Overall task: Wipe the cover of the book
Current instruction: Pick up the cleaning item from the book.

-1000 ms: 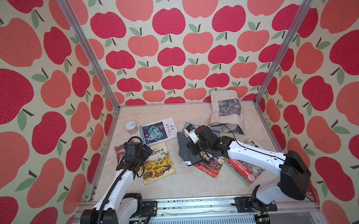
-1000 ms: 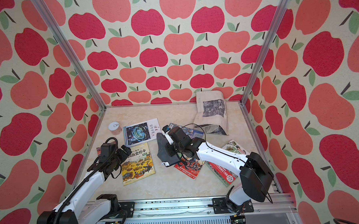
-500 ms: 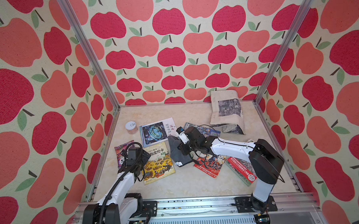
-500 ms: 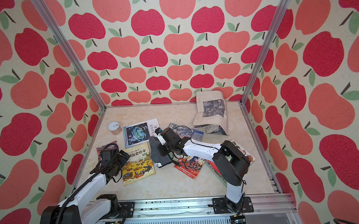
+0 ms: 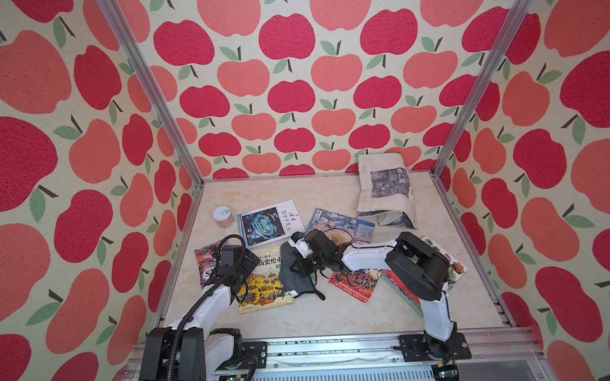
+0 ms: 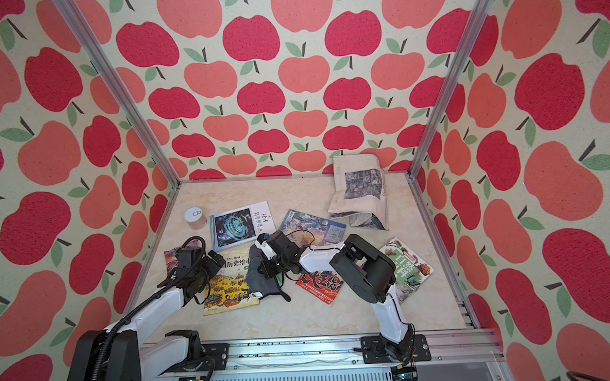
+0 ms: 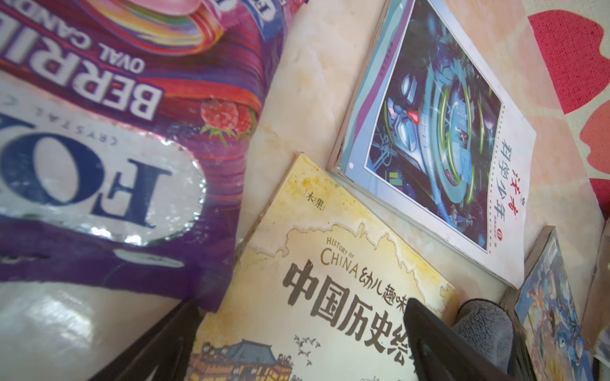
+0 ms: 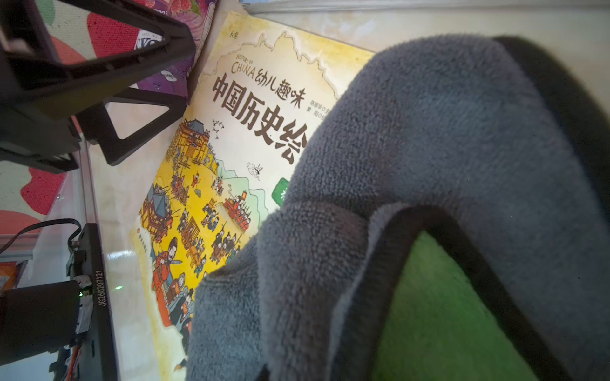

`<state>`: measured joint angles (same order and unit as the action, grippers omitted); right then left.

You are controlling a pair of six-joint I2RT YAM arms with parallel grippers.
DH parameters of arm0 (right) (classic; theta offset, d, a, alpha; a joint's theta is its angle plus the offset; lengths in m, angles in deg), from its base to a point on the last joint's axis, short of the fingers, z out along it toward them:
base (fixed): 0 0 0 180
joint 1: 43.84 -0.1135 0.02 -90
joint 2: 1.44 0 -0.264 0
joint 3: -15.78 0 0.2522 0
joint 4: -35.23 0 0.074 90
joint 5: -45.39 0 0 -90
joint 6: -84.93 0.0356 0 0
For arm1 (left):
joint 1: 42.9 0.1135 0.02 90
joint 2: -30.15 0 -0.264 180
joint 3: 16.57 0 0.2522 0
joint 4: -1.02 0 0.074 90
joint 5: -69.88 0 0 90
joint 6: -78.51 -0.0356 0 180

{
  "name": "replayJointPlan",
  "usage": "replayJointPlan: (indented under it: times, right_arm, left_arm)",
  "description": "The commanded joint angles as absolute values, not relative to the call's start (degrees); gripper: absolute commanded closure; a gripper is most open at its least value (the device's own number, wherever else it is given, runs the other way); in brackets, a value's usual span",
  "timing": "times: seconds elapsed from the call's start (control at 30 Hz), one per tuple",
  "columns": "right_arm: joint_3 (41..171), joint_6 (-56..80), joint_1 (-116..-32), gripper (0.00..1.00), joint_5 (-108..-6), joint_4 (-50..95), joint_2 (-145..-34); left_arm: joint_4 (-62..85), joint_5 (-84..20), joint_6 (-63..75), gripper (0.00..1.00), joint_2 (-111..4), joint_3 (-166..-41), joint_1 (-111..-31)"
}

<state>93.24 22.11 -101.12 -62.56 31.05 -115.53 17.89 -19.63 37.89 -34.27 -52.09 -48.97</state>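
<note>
One cloth (image 5: 289, 282) — in right fingers (image 5: 300, 267), overlapping book (image 5: 263, 288)

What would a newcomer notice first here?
Loud apple-print walls wrap the cell. On the table, near middle, the right gripper is shut on a grey cloth draped over the right edge of the yellow history book. The left gripper is open at its left edge, beside a purple candy bag.

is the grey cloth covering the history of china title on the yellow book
No, the grey cloth overlaps one side of the yellow book, leaving its title bare in the right wrist view.
</note>
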Motion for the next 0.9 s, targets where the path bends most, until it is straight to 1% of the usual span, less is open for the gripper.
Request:
replayJointPlan:
  times: [0.0,0.17,0.33,0.43,0.53,0.67,0.87]
  right_arm:
    - [89.5,22.94,-102.23,1.0,-63.35,29.77,-110.97]
    - [90.6,18.87,-100.09,1.0,-58.93,22.17,-106.87]
    - [96.04,13.85,-97.29,1.0,-54.88,12.57,-106.3]
    - [97.65,10.62,-97.19,1.0,-51.51,9.39,-103.98]
    - [99.23,8.74,-97.11,1.0,-50.55,7.96,-102.88]
    - [102.71,7.96,-97.26,1.0,-53.17,8.05,-104.61]
    - [114.86,6.03,-99.81,1.0,-54.87,4.39,-112.78]
  left_arm:
    - [23.92,-26.23,40.33,0.01,-35.0,-50.65,-53.44]
    - [23.83,-25.08,43.95,0.01,-33.56,-50.72,-58.75]
    - [27.65,-24.5,42.92,0.01,-30.18,-53.1,-58.74]
    - [32.56,-22.78,40.76,0.01,-27.25,-54.79,-58.66]
    - [35.85,-22.1,39.66,0.01,-23.21,-54.99,-58.78]
    - [39.3,-23.0,41.3,0.01,-16.88,-54.55,-59.01]
    - [44.56,-24.56,49.31,0.01,-3.99,-52.16,-59.49]
